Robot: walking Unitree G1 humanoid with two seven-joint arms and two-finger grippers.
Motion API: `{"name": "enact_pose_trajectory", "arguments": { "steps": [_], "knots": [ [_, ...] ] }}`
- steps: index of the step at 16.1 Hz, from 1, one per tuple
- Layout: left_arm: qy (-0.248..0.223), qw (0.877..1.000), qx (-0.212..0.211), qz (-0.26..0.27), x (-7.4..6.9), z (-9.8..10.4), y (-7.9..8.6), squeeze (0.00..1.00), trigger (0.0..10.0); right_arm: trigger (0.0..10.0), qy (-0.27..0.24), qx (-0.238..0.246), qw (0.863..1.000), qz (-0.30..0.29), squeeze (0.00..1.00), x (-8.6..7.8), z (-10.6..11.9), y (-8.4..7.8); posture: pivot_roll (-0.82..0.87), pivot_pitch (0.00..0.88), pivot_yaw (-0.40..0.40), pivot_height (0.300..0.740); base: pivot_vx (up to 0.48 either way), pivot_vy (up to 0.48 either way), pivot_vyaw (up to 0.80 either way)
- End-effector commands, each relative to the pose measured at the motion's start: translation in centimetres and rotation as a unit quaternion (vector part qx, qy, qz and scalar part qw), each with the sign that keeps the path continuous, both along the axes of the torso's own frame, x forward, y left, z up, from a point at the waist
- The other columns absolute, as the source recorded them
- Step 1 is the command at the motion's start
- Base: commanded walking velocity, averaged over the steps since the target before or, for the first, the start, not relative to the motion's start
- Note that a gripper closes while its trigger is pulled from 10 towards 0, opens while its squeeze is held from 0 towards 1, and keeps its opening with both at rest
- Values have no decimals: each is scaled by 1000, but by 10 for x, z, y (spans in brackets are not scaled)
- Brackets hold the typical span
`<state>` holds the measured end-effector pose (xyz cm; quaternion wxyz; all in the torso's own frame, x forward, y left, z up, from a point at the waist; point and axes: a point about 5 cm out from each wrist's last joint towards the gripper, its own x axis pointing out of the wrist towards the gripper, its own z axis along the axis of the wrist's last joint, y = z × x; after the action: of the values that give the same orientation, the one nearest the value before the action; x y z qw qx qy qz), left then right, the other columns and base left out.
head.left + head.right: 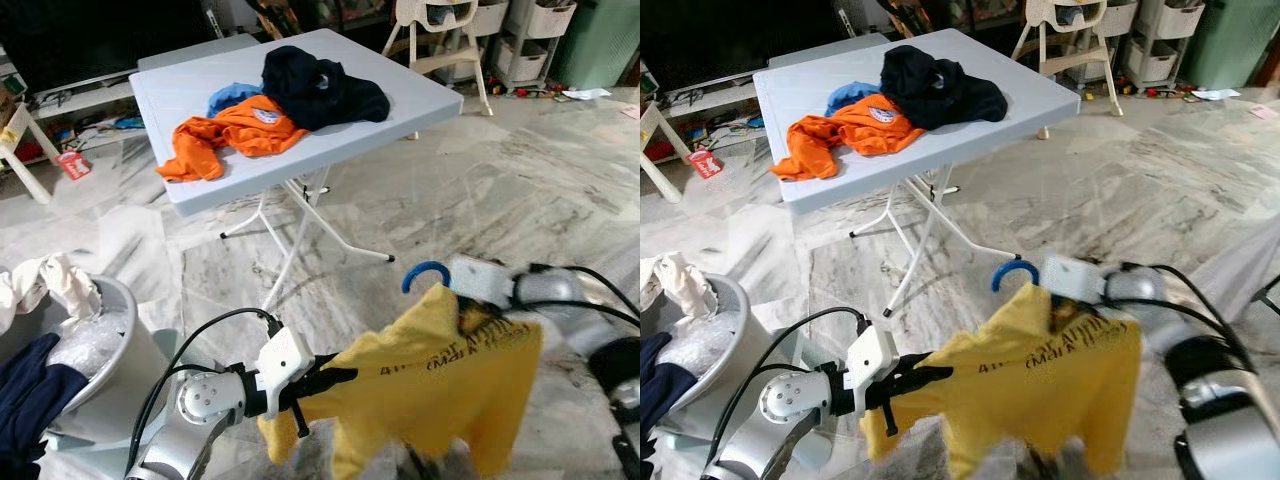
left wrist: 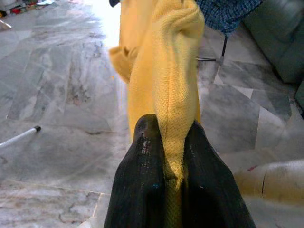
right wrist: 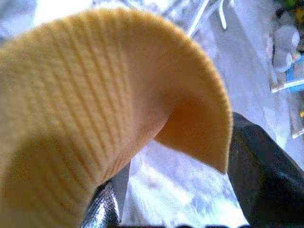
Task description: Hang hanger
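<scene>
Yellow shirt hangs low in front, black lettering across it, draped on a hanger with blue hook poking out the top. Left hand pinches one shirt edge, fingers closed on cloth. Right hand at the collar; grip unclear. Behind, folding table carries orange and dark clothes.

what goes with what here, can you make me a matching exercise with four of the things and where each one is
Things:
1. yellow shirt
2. orange shirt
3. blue hanger hook
4. white cloth

Places:
a. draped over the rim of the grey basket
b. lying on the white folding table
c. pinched in the left gripper
d. sticking up above the yellow collar

Pairs: 1-c, 2-b, 3-d, 4-a
</scene>
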<state>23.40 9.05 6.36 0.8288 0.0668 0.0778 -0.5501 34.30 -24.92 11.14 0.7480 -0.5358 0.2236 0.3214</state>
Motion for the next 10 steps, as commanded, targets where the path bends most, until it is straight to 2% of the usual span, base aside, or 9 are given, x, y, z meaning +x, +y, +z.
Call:
{"name": "enact_pose_trajectory", "arguments": {
  "steps": [1, 2, 3, 4, 6, 7, 8, 10],
  "knots": [
    [-33, 999, -26, 21, 11, 16, 5, 0, 0, 10000, -69, 10, 996, -47, 1000, 9, 14, -11, -129, 26, 58, 740, 0, 0, 0],
    [-35, 999, -27, 25, 12, 16, 5, 0, 0, 10000, -106, 59, 990, -72, 1000, 15, 25, -9, -131, 26, 58, 740, 0, 0, 0],
    [-39, 998, -26, 39, 14, 16, 7, 0, 0, 10000, -116, 122, 982, -85, 1000, 18, 33, -4, -133, 27, 60, 740, 0, 0, 0],
    [-40, 998, -26, 48, 16, 15, 9, 0, 0, 10000, -107, 148, 980, -75, 1000, 17, 35, 0, -133, 27, 60, 740, 0, 0, 0],
    [-63, 993, 1, 102, 29, 12, 19, 0, 0, 10000, -88, 156, 983, -47, 1000, 14, 36, 1, -136, 28, 61, 740, 0, 0, 0],
    [-61, 990, -8, 124, 34, 13, 23, 0, 0, 10000, -84, 176, 980, -44, 1000, 14, 38, 2, -138, 30, 61, 740, 0, 0, 0],
    [-58, 990, -11, 131, 36, 14, 26, 0, 0, 10000, -72, 198, 976, -46, 1000, 13, 39, 2, -139, 31, 61, 740, 0, 0, 0],
    [-61, 989, -9, 135, 38, 13, 28, 0, 0, 10000, -65, 194, 978, -49, 1000, 12, 40, -1, -138, 33, 58, 740, 0, 0, 0]
  ]
}}
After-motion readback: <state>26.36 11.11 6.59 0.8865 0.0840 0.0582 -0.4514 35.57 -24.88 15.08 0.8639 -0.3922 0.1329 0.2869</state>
